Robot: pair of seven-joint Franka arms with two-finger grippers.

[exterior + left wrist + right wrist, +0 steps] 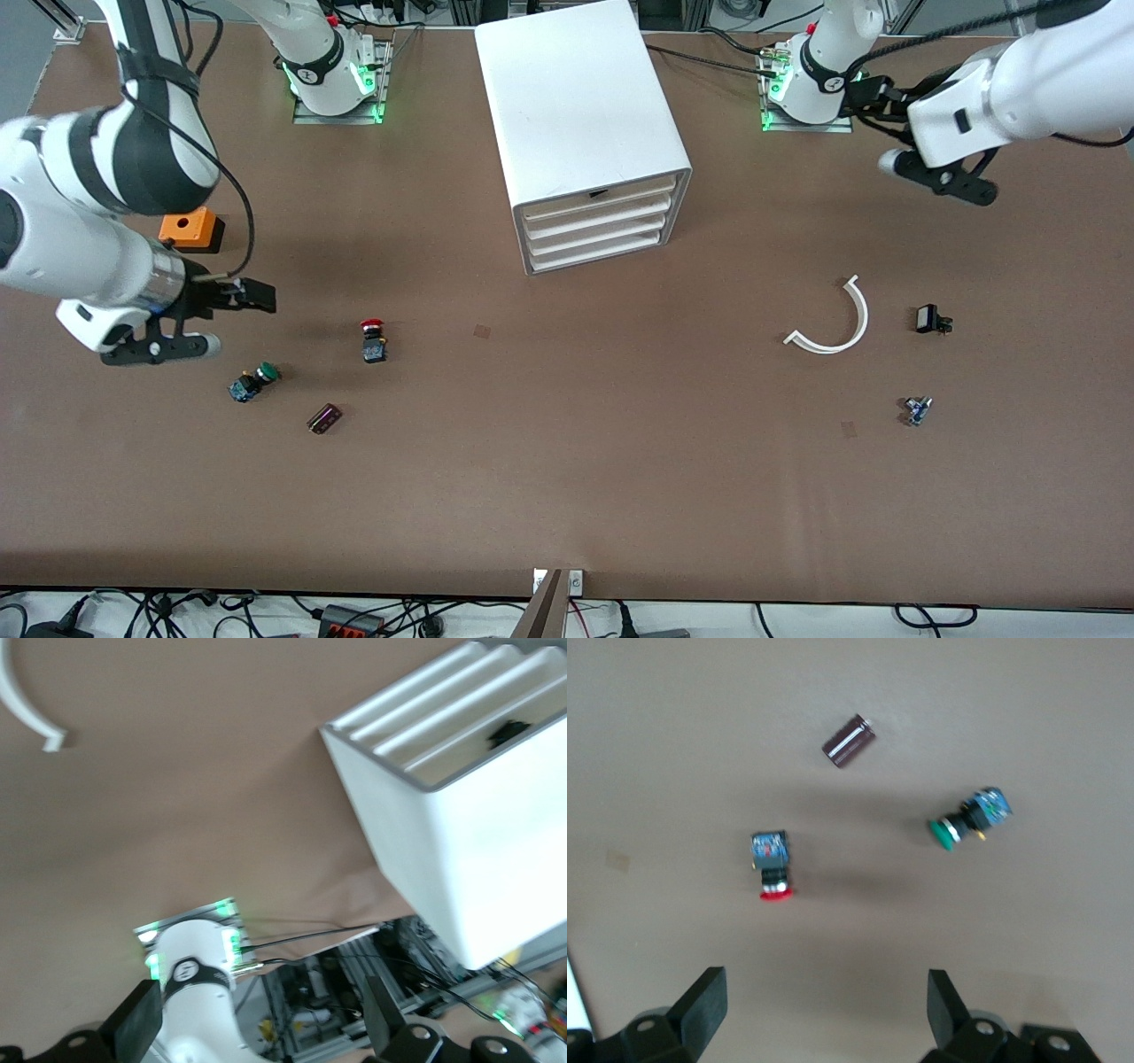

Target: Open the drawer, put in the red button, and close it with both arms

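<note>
right gripper (232, 295): black two-finger job, jaws spread wide, nothing in them. Hangs over the table toward the right arm's end, between the orange box and the buttons.
left gripper (895, 100): same deal, fingers (137, 1028) wide apart and empty, up over the table close to its own base.
red button (373, 340): glossy red mushroom cap, black body, blue base, lying on its side on the bare tabletop. Not between any jaws; it's near the right gripper, a bit toward the cabinet from it, and well apart from the left one.
drawer (600, 213): smooth white plastic, shallow, second front from the top of four, pushed in flush.
cabinet (576, 106): boxy, matte white, mid-table.
green button (254, 382): same shape, green cap, just beside the red one's patch, nearer the front camera.
dark cylinder (324, 418): small, shiny maroon, nearer still.
orange box (189, 229): chunky block with a round hole on top.
white arc (836, 321): thin curved plastic strip, toward the left arm's end.
table (567, 478): flat brown matte surface.
</note>
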